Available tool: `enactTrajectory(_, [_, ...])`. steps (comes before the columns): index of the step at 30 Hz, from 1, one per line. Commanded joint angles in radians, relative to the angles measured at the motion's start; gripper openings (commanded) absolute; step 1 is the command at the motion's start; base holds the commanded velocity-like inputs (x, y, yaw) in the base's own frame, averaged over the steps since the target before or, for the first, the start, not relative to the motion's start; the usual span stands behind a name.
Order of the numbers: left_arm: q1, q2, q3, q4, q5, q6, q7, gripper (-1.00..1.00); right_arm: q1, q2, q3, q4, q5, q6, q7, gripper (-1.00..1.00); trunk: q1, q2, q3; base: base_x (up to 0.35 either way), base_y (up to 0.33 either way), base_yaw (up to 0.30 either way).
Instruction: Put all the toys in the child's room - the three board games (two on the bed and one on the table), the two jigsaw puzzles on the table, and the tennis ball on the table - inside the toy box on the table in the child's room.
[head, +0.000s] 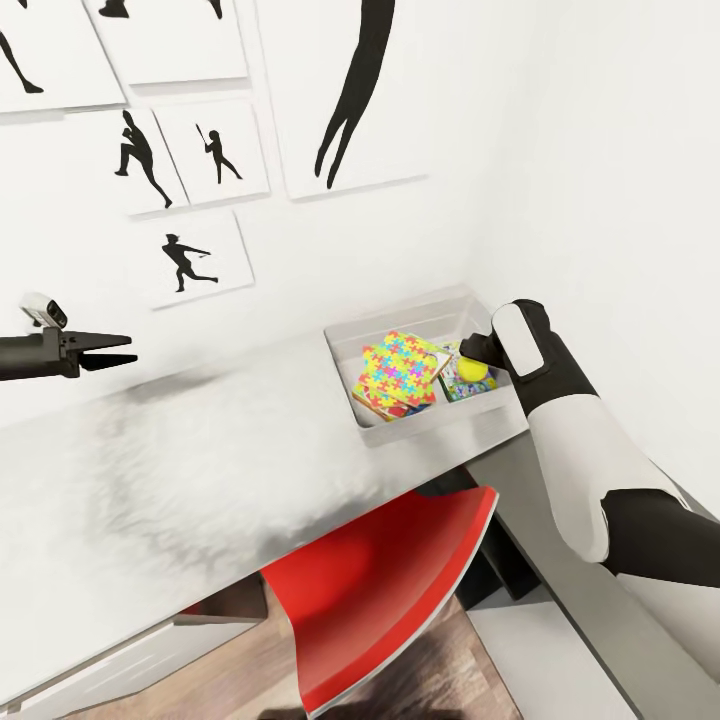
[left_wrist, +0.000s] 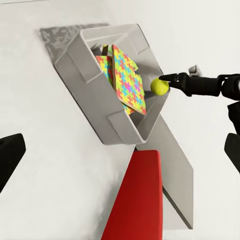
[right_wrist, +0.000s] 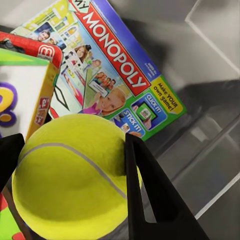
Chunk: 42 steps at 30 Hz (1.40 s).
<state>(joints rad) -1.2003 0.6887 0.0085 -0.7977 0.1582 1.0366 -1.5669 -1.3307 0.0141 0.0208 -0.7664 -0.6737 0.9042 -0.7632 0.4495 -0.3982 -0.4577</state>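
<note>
Right gripper (left_wrist: 167, 84) clamped on the ball (right_wrist: 70, 175), fingers pressed against both its sides, held over the box's (head: 345, 370) end nearest the table's (head: 200, 470) right edge. Directly below the ball, in the right wrist view: a Monopoly game (right_wrist: 115, 70) lying flat on the box floor, with a second printed game (right_wrist: 20, 95) overlapping its side. So the thing carried sits straight above its goal, inside the rim's outline; only a short drop separates the two, by the look of it.

Puzzles (head: 400, 372) already in the box, leaning in a stack toward the end farther from the right arm, long axis running across the box's width. Enough bare floor beside the Monopoly game for the ball to settle, though a roll against the puzzles or the box wall seems likely.

Left gripper (head: 100, 352) hovering well apart over the table's left part, jaws wide open, holding nothing. Right arm clearly the nearer one, and the only one placed for the release.

Judged step: opening the right fingers to let the ball fall. Risk: a bounce off the hard game lid and over the low rim. Red chair (head: 385, 590) tucked under the table's near edge, out of the way.
</note>
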Motion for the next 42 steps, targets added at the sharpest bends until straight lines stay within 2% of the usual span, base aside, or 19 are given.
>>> enactTrajectory(1, [-0.001, 0.001, -0.002, 0.000, 0.001, 0.011, -0.004, 1.00, -0.001, -0.001, 0.002, -0.001, -0.011, 0.001, -0.011, -1.00, 0.001, -0.002, -0.002, 0.000, 0.000, 0.000])
enactTrajectory(6, [-0.001, 0.000, -0.002, 0.000, 0.001, 0.011, -0.004, 1.00, 0.000, -0.001, 0.002, -0.002, -0.010, 0.001, -0.011, -1.00, 0.001, -0.002, -0.002, 0.000, 0.000, 0.000])
enactTrajectory(7, [-0.001, 0.001, -0.002, 0.000, 0.001, 0.011, -0.004, 1.00, 0.000, -0.002, 0.001, -0.002, -0.010, 0.001, -0.011, 1.00, 0.001, -0.002, -0.002, 0.000, 0.000, 0.000])
enactTrajectory(25, [-0.001, 0.002, -0.003, 0.000, 0.001, 0.011, -0.004, 1.00, 0.001, -0.001, -0.004, -0.002, -0.010, -0.001, -0.012, 1.00, 0.001, -0.002, -0.001, 0.000, 0.000, 0.000])
enactTrajectory(38, [-0.001, 0.003, -0.004, 0.000, 0.001, 0.011, -0.004, 1.00, 0.001, 0.000, -0.004, -0.005, -0.010, -0.001, -0.014, 1.00, 0.001, -0.002, 0.019, 0.000, 0.000, 0.000])
enactTrajectory(42, [-0.001, 0.002, -0.004, 0.000, 0.001, 0.011, -0.004, 1.00, 0.004, 0.000, -0.004, -0.055, -0.011, 0.010, -0.015, 1.00, 0.001, -0.002, 0.025, 0.000, 0.000, 0.000])
